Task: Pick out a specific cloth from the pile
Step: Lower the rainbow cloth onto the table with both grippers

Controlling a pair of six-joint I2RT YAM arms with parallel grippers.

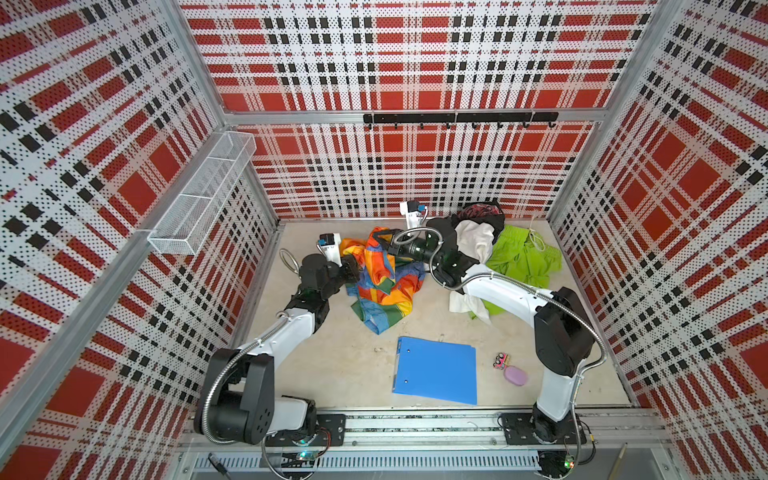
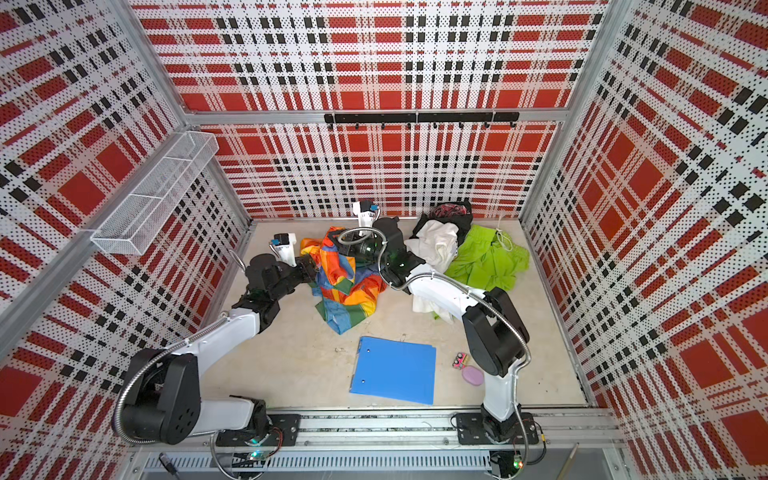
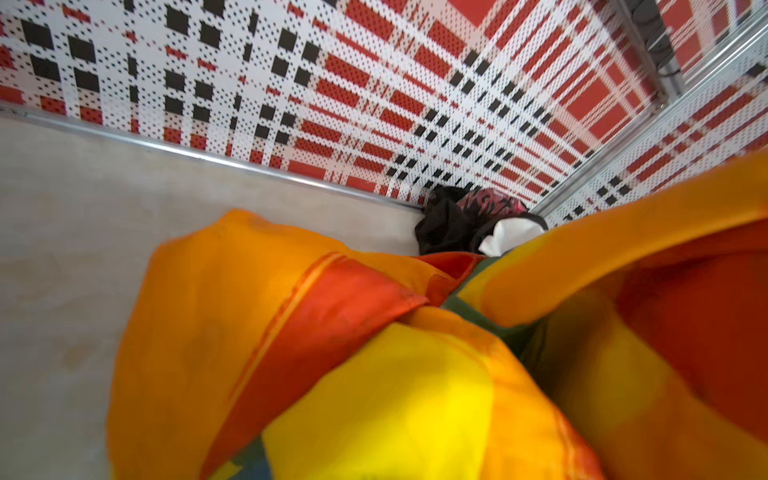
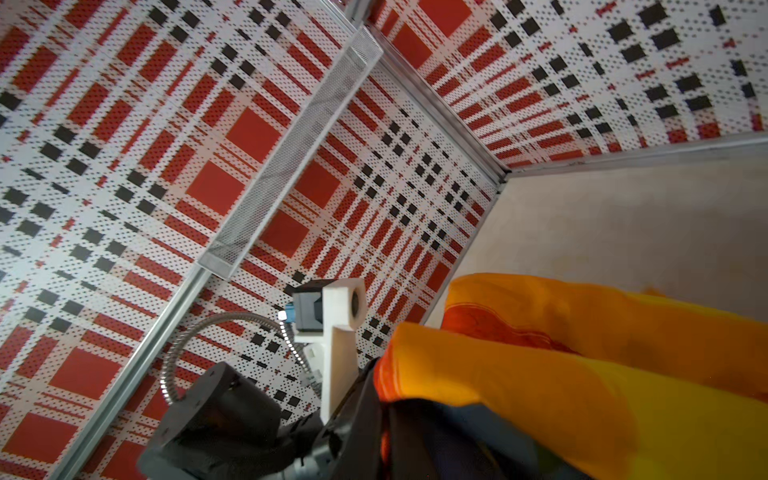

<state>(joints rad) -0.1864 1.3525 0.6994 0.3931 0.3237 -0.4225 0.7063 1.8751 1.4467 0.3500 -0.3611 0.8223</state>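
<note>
Two claws, one cloth, one pile; entries as an onlooker at the open side would list them.

1. Cloth [image 1: 384,286]: thin rainbow patchwork in orange, yellow, red, green and blue. It is held up bunched over the counter [image 1: 332,365], left of centre and apart from the pile, with bare surface between them. Its long axis runs from the back wall toward the blue folder [image 1: 436,370]. The far end stands peaked and the near end sags.

2. Right claw [image 1: 382,243]: reaches across the middle to the peaked far end. It is closed and most likely pinching the cloth, since the fabric rises to it, though folds hide the fingertips.

3. Left claw [image 1: 353,266]: set against the cloth's left edge, so the cloth lies to its right. Its wrist view is filled with orange and yellow folds, and the jaws are nearly closed.

4. Pile [image 1: 509,249]: far right, partly behind the right forearm. It holds a white garment [image 1: 473,243], lime-green shorts [image 1: 528,266] and a black garment [image 1: 478,212].

5. Sundries: a pink oval object [image 1: 515,375], a wire basket [image 1: 203,195] on the left wall and a hook rail [image 1: 457,117].

6. Governing relation: the cloth sits between the two claws, both right at its far end. Judged from this, the lift leaves the long near end trailing.

7. Writing: none legible. The red pattern on the black garment may be lettering, but it is too blurred to read.
</note>
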